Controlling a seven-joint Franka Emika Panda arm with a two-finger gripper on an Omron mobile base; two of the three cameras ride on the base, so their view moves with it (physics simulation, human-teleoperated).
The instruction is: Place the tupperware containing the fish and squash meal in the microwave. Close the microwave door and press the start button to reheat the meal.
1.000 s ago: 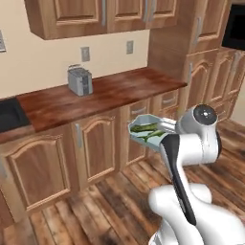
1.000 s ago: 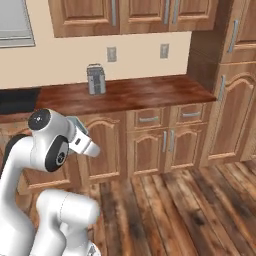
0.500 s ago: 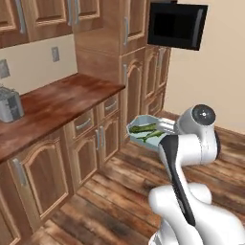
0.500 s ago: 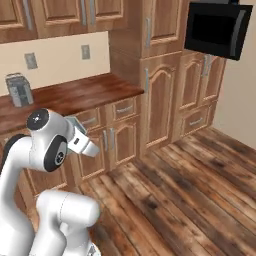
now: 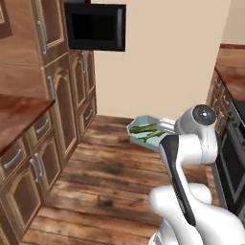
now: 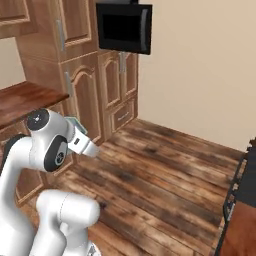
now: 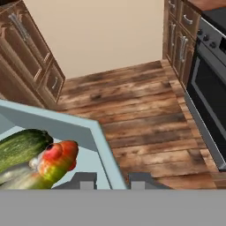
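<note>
My gripper point(image 5: 161, 128) is shut on the rim of the tupperware point(image 5: 145, 132) and holds the pale blue container level, in front of the arm and above the floor. In the hand view the rim point(image 7: 102, 150) runs between my two fingertips point(image 7: 84, 180). The meal lies inside it as dark-green strips point(image 7: 21, 149) with an orange bit point(image 7: 58, 160). High on the tall cabinet, far off to the left, hangs the black microwave point(image 5: 94, 26). Its grey handle point(image 5: 118, 25) shows at the right of the door. The door is shut. The microwave point(image 6: 125, 27) is also in the right base view.
Brown cabinets point(image 5: 52, 110) and a wooden counter point(image 5: 14, 110) run along the left. A dark oven front point(image 5: 233, 162) stands at the right. Bare wooden floor point(image 5: 110, 167) stretches ahead to a beige wall point(image 5: 167, 57).
The whole picture has swung as the base turned. The counter and toaster slid off to the left and the microwave came into view. The arm still holds the tupperware the same way.
</note>
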